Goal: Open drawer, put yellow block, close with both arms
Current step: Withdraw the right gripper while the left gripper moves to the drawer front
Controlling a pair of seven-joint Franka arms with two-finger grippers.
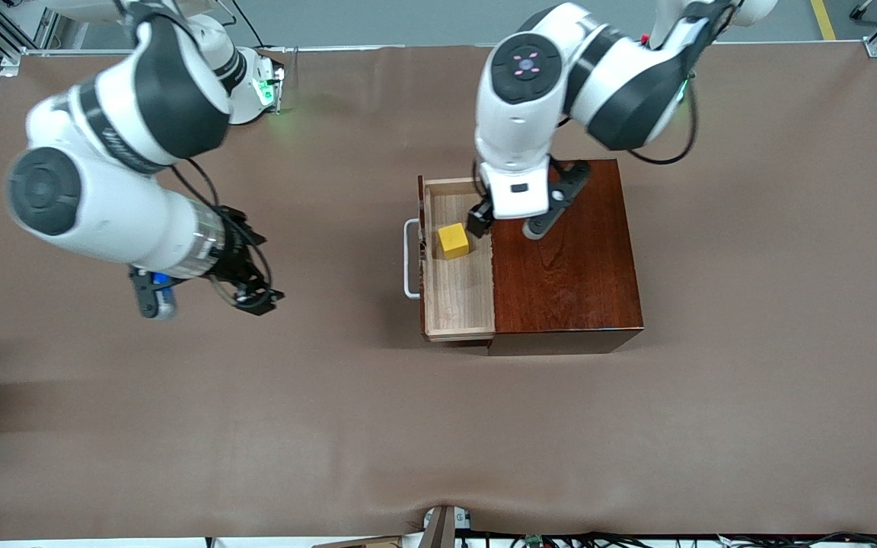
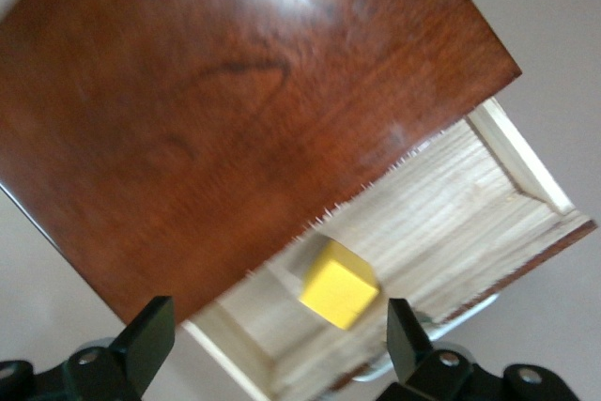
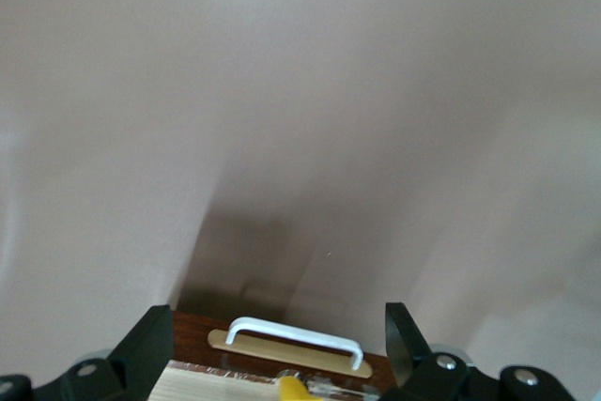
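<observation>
One small yellow block (image 1: pixel 453 240) sits loose in the pulled-out light wood drawer (image 1: pixel 460 304) of the shiny red-brown wooden box (image 1: pixel 568 259) mid-table. It looks light and hard.

Push the white bar handle (image 1: pixel 409 259).

Left gripper (image 1: pixel 479 221) hangs above, fingers apart; right gripper (image 1: pixel 256 293) moves spread near the right arm's end.

Left claw (image 1: pixel 482 221) and right claw (image 1: pixel 256 293), both fingers spread, empty.

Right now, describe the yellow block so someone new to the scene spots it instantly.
Find the dark reddish-brown wooden box mid-table. Its light wood drawer is pulled out toward the right arm's end, white handle leading. The yellow block lies in that tray, under the left gripper, the only bright yellow thing there.
</observation>
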